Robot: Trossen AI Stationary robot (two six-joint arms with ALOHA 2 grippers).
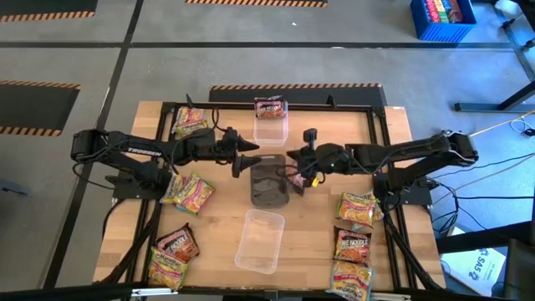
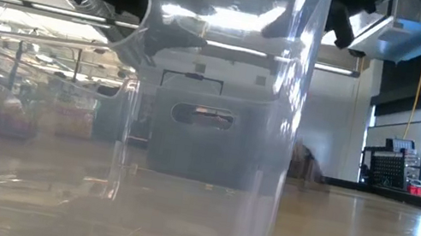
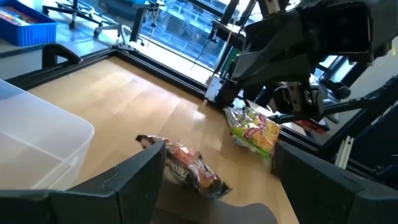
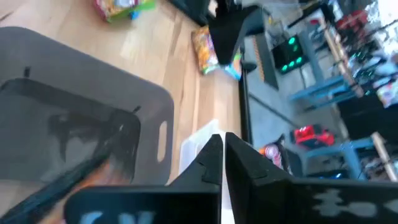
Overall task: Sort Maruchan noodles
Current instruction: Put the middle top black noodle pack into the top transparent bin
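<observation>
Here, the left gripper [image 1: 253,153] is spread wide and empty above the dark grey rectangular bin [image 1: 269,181]; a clean retreat before the next pick would be advised. A dark brown-red flat plastic noodle packet [image 3: 186,165] lies beside the bin, under the right gripper. The right gripper [image 1: 292,156] is closed, empty.

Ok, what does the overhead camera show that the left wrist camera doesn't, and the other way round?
Only the high view shows the whole table, both clear trays, one at the far edge holding a packet and an empty one at the near edge, and noodle packets scattered down both sides.

Only the left wrist view clearly shows the dark packet lying under the right gripper.

Both show the left gripper, the right arm opposite it, and the green-and-orange packet beside that arm.
</observation>
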